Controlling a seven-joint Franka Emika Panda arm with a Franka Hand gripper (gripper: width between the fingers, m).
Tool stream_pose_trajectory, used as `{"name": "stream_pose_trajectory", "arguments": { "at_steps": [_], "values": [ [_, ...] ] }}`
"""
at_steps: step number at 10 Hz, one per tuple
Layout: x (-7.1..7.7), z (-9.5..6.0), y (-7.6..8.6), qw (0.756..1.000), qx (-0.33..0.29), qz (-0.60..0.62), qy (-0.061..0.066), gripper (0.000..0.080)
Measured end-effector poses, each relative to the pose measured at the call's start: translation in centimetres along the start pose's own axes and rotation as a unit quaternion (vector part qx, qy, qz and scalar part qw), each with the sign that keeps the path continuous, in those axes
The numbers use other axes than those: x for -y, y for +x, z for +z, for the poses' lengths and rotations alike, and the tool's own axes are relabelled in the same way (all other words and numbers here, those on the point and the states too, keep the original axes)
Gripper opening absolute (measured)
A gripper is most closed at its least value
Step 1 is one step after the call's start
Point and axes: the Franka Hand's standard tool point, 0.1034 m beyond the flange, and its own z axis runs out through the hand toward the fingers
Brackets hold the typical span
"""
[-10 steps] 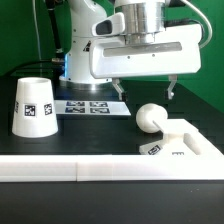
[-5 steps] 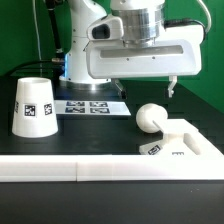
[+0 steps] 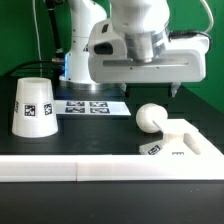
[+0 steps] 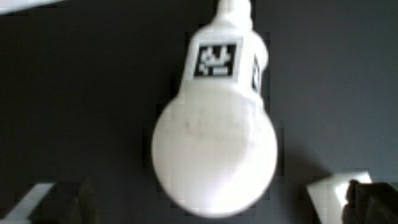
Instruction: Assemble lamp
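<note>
The shade [image 3: 32, 107] — a white tapered cup with a square tag on its side — stands upright, narrow open end up, at the exterior view's left. Well apart to the right, the ball-shaped bulb [image 3: 152, 117] lies on its side, tagged neck outstretched, just beside the low white base [image 3: 190, 145].

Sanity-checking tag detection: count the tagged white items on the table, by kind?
shade: 1
bulb: 1
base: 1
marker board: 1
Total: 4
</note>
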Motion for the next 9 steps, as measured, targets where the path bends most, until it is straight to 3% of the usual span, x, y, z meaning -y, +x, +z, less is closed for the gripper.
{"name": "stream_pose_trajectory", "arguments": {
  "at_steps": [4,9],
  "values": [
    [-0.2,1.5,0.1,0.995,0.101,-0.002,-0.006,0.0699],
    [0.2,3.4,0.8,0.995,0.096,-0.004,-0.010,0.0699]
  ]
}}
